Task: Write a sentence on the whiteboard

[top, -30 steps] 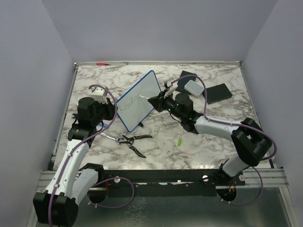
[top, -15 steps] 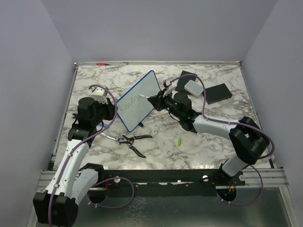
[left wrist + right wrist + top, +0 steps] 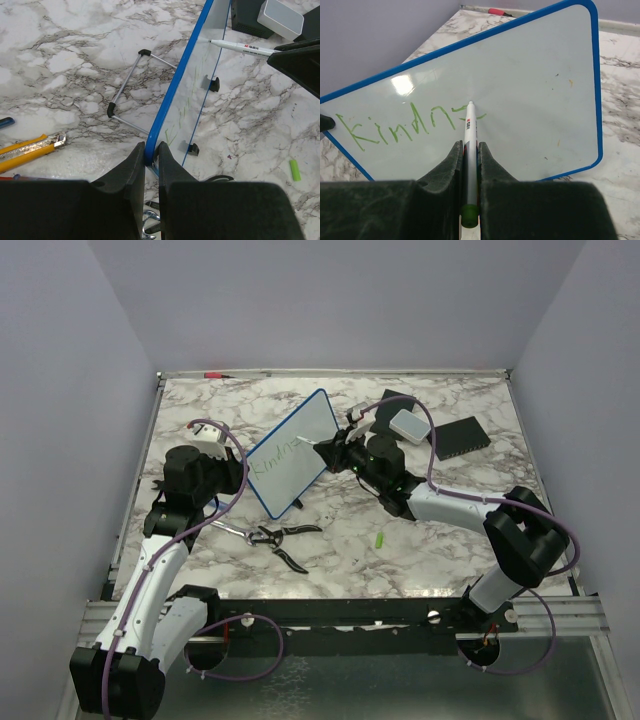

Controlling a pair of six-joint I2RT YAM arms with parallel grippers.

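Pinches whiteboard edge in left hand, tilted up just behind pliers. Clamps marker in right hand, tip on board. Has added a stroke past "Kindn"; leaves most of sentence unwritten.

Soft, even light from above fills all 3 views and leaves only faint shadows on the marble table. A bright glare patch sits on the whiteboard, left of centre. In both wrist views the dark fingers look soft, and the pen blurs at its near end.
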